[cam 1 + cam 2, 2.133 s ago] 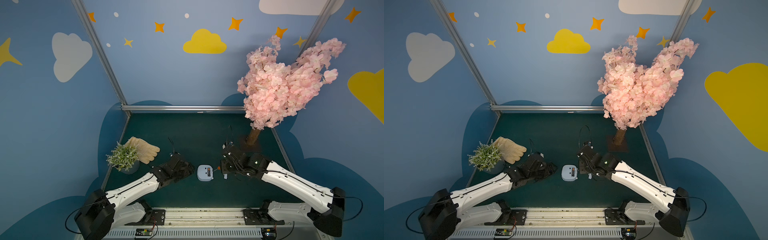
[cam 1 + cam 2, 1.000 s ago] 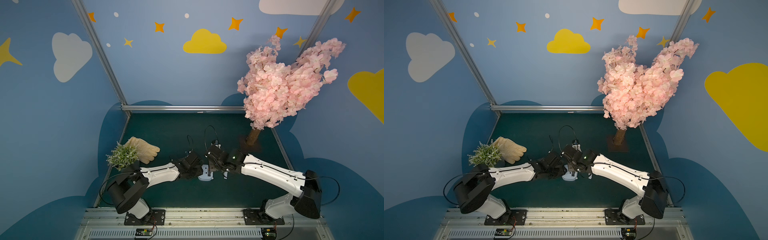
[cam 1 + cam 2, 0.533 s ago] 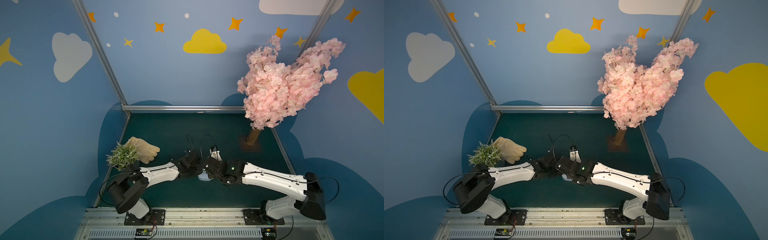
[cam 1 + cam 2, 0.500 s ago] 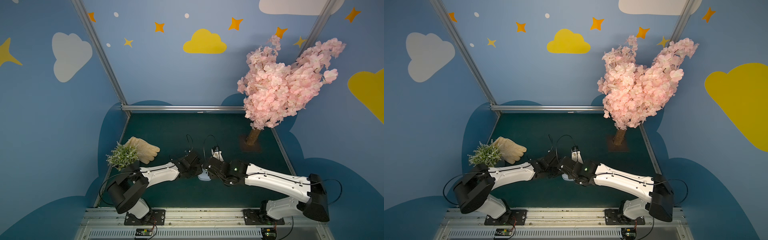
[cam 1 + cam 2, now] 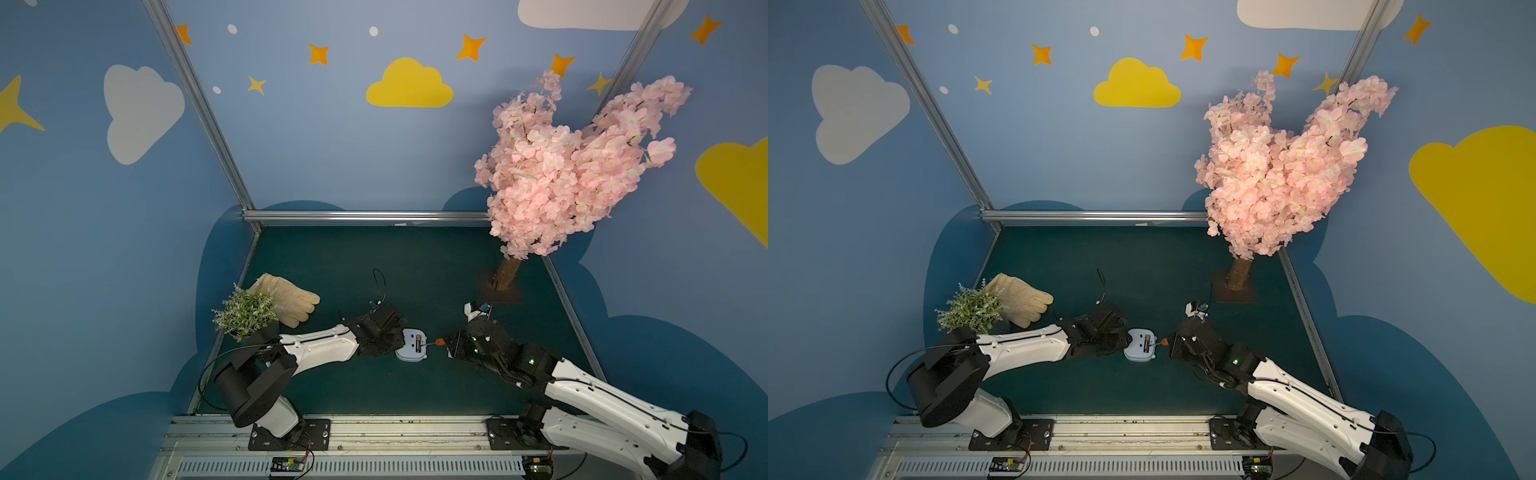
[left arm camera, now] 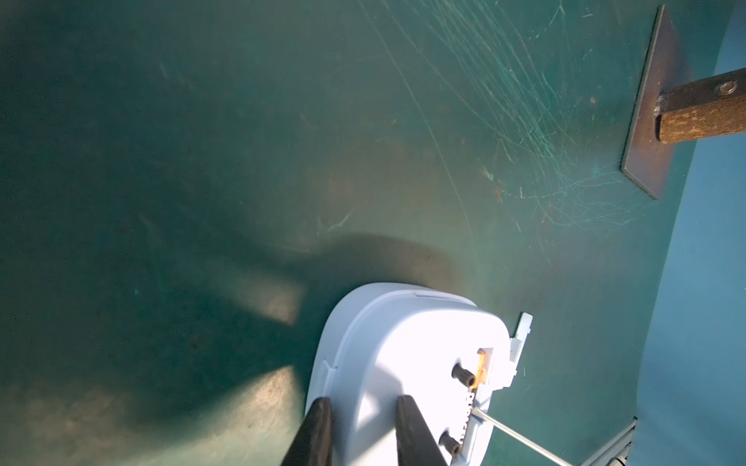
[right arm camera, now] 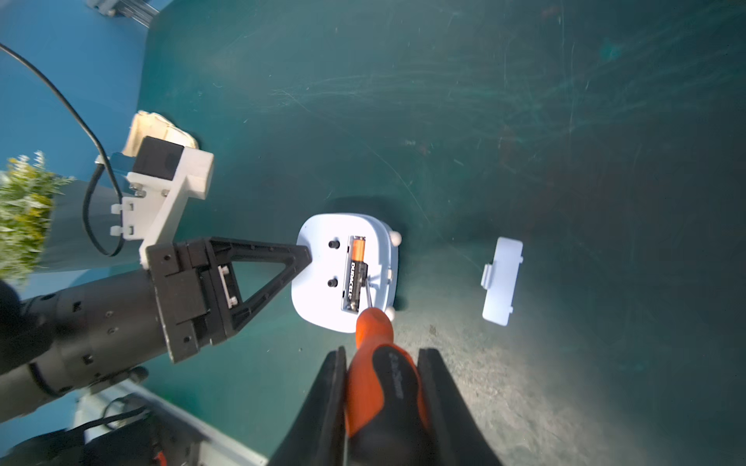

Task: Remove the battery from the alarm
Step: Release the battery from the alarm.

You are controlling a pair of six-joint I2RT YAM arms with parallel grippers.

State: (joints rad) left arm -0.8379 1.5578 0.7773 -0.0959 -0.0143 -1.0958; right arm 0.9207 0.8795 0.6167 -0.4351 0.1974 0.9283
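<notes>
Right wrist view: the green counter carries everything. The left pincer pinches the rim of the alarm, which lies face down. The right pincer is clamped on the orange screwdriver. The detached cover lies well apart. The battery sits in the open compartment with the tool's tip against its side. To do this well, I judge, hold the alarm firm, work the tip under 1 end, and lever up gently, so the blade neither skids across the casing nor flicks the cell away.
</notes>
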